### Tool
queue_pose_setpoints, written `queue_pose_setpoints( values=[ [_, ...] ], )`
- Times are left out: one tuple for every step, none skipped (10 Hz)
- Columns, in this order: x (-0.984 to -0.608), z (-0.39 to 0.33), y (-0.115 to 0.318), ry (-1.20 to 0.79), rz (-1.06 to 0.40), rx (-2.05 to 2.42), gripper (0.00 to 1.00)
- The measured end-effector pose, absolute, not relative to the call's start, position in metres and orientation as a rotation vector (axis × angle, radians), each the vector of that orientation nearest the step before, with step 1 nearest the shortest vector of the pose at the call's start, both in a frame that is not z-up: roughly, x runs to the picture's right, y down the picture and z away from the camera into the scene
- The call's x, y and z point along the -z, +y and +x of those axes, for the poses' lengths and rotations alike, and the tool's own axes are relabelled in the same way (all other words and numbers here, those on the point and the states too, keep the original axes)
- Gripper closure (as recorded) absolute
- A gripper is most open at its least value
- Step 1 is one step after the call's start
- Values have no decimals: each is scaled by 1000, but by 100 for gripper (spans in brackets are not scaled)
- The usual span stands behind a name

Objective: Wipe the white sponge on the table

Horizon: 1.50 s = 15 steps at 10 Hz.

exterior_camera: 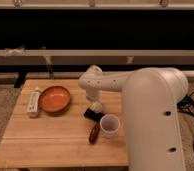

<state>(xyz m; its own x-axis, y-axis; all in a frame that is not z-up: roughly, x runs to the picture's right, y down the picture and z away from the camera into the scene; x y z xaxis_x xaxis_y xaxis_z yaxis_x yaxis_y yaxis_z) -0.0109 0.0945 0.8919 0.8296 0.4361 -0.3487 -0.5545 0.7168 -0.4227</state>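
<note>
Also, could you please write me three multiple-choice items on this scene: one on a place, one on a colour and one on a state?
1. Where is the pincer?
A. Down on the floor
B. At the sponge, right of the bowl
C. Raised high above everything

2. What colour is the bowl?
A. Orange
B. Blue
C. Green

3. How does the cup stand?
A. On its side
B. Upright, mouth up
C. Upside down

Answers:
1 B, since the arm ends at the sponge, low over the table, between bowl and cup.
2 A, since the bowl's inside and rim show plain orange.
3 B, since its round open mouth faces up.
</note>
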Motion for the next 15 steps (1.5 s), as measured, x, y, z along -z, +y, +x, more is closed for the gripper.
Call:
queue_pose_setpoints(
  values=[
    [-893,-20,96,220,-547,-536,100],
    [-895,-29,98,210,-557,-523,100],
    [-898,-42,98,197,-567,-504,100],
    [-898,-44,100,195,-570,-500,100],
    [-897,-43,99,195,-571,-503,100],
    [-897,-44,99,194,-571,-502,100],
    [-897,-44,99,196,-572,-501,100],
    [-897,-47,99,192,-572,-496,100],
    [-899,-58,95,173,-573,-476,100],
    [-903,-73,90,154,-575,-460,100],
    [-906,-87,84,135,-576,-448,100],
    [-906,-100,75,118,-575,-438,100],
    [-905,-104,65,107,-572,-429,100],
    [-903,-102,57,102,-570,-427,100],
    [-903,-101,54,101,-569,-423,100]
  ],
)
